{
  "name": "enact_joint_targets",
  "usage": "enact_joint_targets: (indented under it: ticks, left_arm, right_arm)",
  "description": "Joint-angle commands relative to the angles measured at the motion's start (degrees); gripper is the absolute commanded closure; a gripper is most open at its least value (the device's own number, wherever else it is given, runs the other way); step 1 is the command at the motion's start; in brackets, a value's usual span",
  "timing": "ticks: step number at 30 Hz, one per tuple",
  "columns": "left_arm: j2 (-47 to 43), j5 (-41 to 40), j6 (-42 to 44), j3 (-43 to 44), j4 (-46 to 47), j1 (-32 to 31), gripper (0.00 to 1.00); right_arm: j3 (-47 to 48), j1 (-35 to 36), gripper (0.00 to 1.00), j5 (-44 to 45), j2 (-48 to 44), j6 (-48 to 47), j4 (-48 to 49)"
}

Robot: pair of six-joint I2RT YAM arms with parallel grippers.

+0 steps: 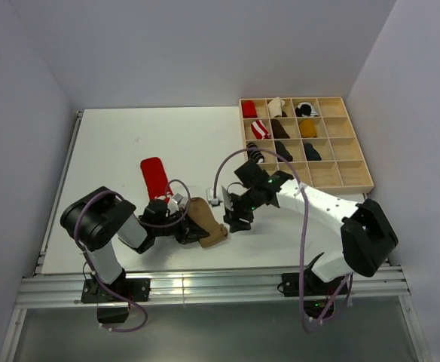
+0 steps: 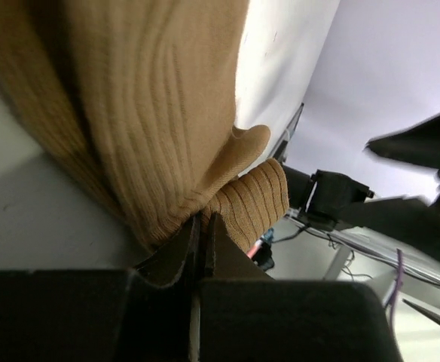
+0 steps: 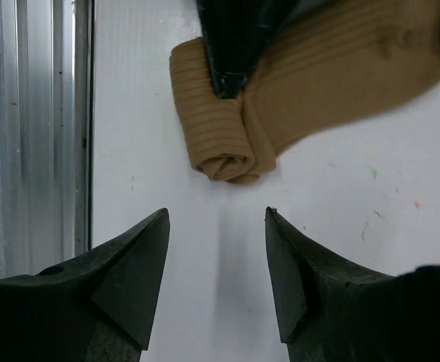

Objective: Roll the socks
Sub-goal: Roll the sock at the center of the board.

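Note:
The tan-brown sock (image 1: 211, 228) lies on the white table near the front edge, its near end wound into a small roll (image 3: 221, 151). My left gripper (image 1: 185, 226) is shut on the sock's fabric; in the left wrist view its jaws (image 2: 203, 220) pinch a fold of the ribbed tan sock (image 2: 152, 113). My right gripper (image 1: 237, 221) is open and empty, just right of the sock; in the right wrist view it (image 3: 216, 215) hovers short of the roll. The red sock (image 1: 154, 177) lies flat behind the left gripper.
A wooden divided tray (image 1: 352, 175) stands at the back right with several sock bundles in its cells. The table's metal front rail (image 1: 205, 286) runs close below the tan sock. A left finger (image 3: 239, 45) lies over the sock in the right wrist view.

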Motion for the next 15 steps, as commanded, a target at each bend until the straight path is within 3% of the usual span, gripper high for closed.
enact_joint_targets:
  ticks: [1,15]
  left_arm:
    - [2.89,1.47,-1.0,-1.81,-8.62,-0.15,1.0]
    - [6.15,4.02,-3.47,-2.51,-4.92,0.03,1.0]
  right_arm:
    - [-3.94,4.86,0.39,5.51,-4.06,-2.49,7.89]
    - [-9.57,17.78,0.34,15.71,-4.16,-5.48,14.48]
